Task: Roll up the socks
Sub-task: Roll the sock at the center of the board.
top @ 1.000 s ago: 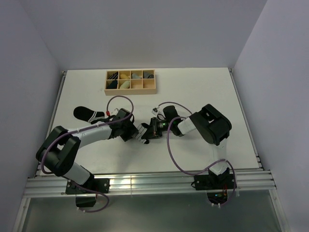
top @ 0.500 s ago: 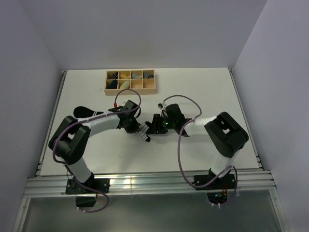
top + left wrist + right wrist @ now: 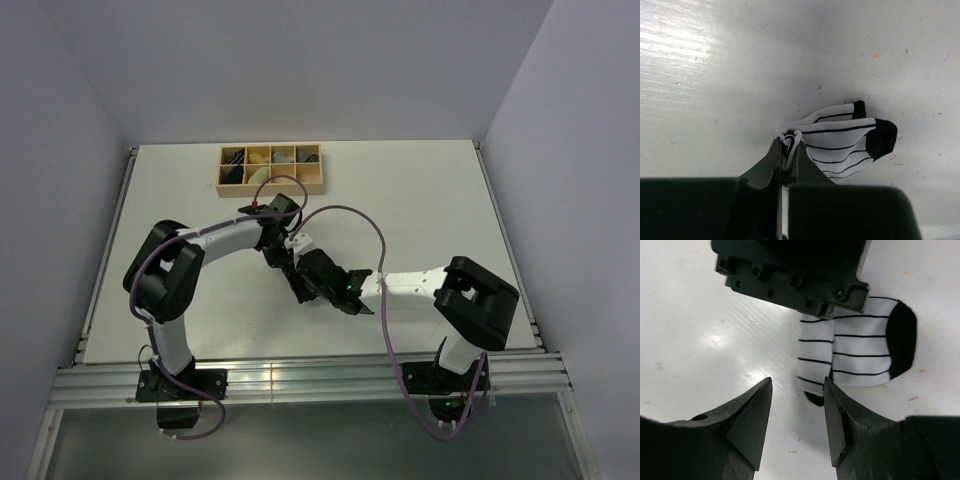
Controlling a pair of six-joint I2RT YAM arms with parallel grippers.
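1. left gripper (image 3: 789, 142): jaws are closed tight, pinching a folded edge of the white striped sock (image 3: 840, 140).
2. white striped sock: a small loop of fabric sits between the left fingertips. the rest spreads ahead of those tips and off to their right, folded over and lying flat on the table (image 3: 715, 75). its black ends are at the side farthest from the jaws.
3. right gripper (image 3: 797, 385): jaws stand apart with nothing between them. in the right wrist view the sock lies just ahead of the gap, towards the right finger (image 3: 840, 415), not touching either finger. the left gripper's body covers the sock's far end.
4. wooden box (image 3: 270, 188): at the far side of the table, well apart from both sets of jaws.
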